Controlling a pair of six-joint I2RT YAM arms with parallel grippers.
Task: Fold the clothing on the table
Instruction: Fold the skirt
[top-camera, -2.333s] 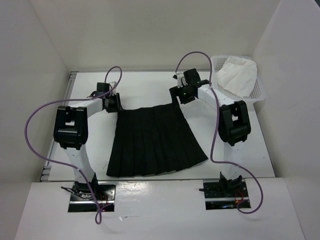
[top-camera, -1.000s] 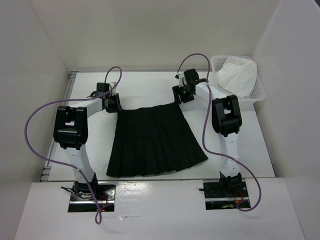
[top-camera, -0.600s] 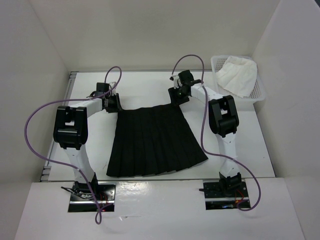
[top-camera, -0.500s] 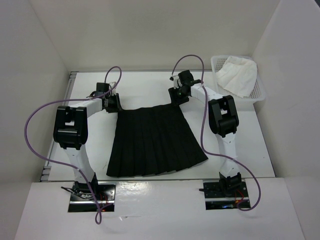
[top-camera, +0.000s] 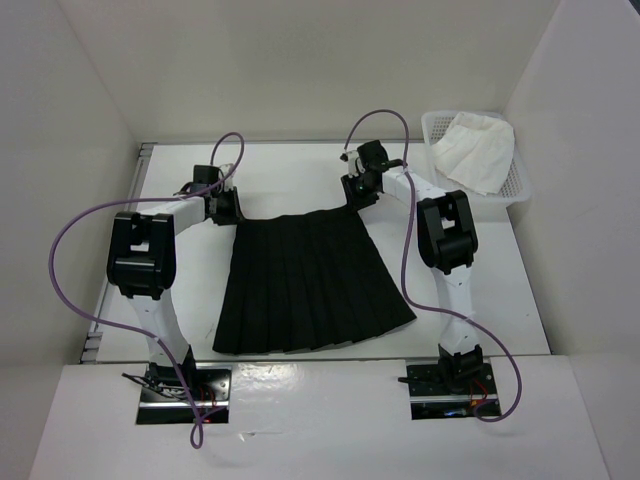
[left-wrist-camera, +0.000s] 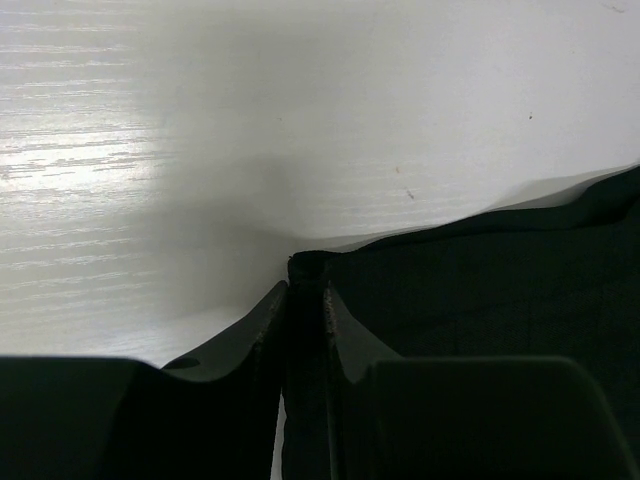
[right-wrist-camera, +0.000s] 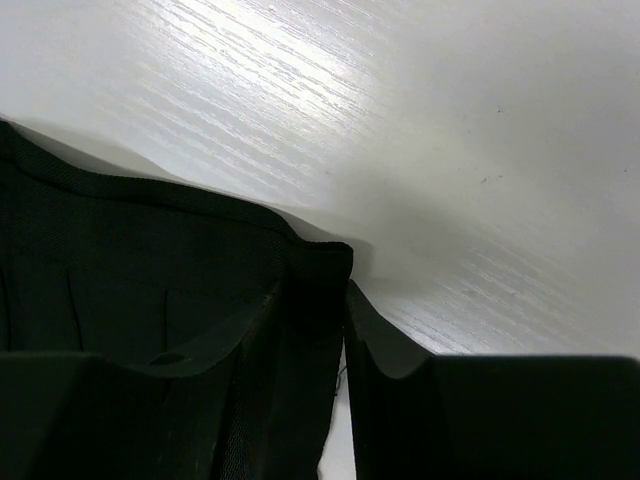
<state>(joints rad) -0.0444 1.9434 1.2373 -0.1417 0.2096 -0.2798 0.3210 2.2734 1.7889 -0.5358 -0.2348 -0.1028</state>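
Left gripper: jaws are closing on the left waistband corner of the clothing. Right gripper: jaws are closing on the right waistband corner. Seen from above, the clothing lies flat on the table, spreading toward 5 o'clock from the left gripper and 7 o'clock from the right gripper.

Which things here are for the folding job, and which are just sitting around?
For the job: black skirt, table, left hand and right hand, each closing on a waistband corner.
Just lying about: white basket, white cloth inside it.
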